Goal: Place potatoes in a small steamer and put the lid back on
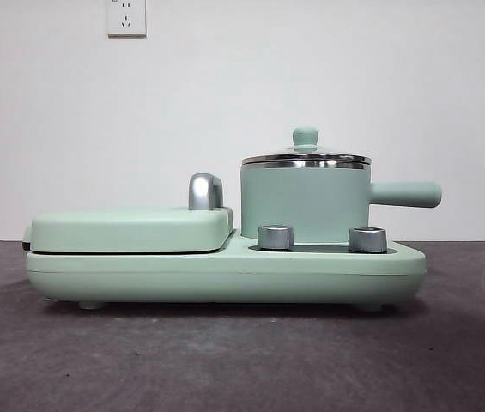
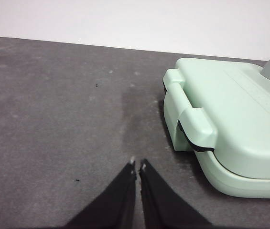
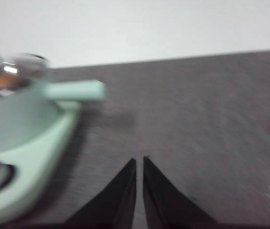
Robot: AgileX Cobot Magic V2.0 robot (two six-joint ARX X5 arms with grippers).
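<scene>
Steamer (image 1: 305, 203) sat on the mint cooker base (image 1: 225, 273) at its right end, lid (image 1: 306, 156) seated on its rim; no potato showed in front. From the left wrist, the left gripper (image 2: 137, 165) hung with jaws pressed together beside the griddle cover (image 2: 235, 112). From the blurred right wrist, the right gripper (image 3: 139, 161), jaws together, was near the steamer's side handle (image 3: 75, 90); an orange-brown patch under the lid may have been the potato. Risk: a swing could clip that handle.

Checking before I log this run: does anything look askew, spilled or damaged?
Nothing stands out. The lid sits level on the steamer, which stands upright on the cooker. Nothing is spilled. Both grippers are shut, away from it.
</scene>
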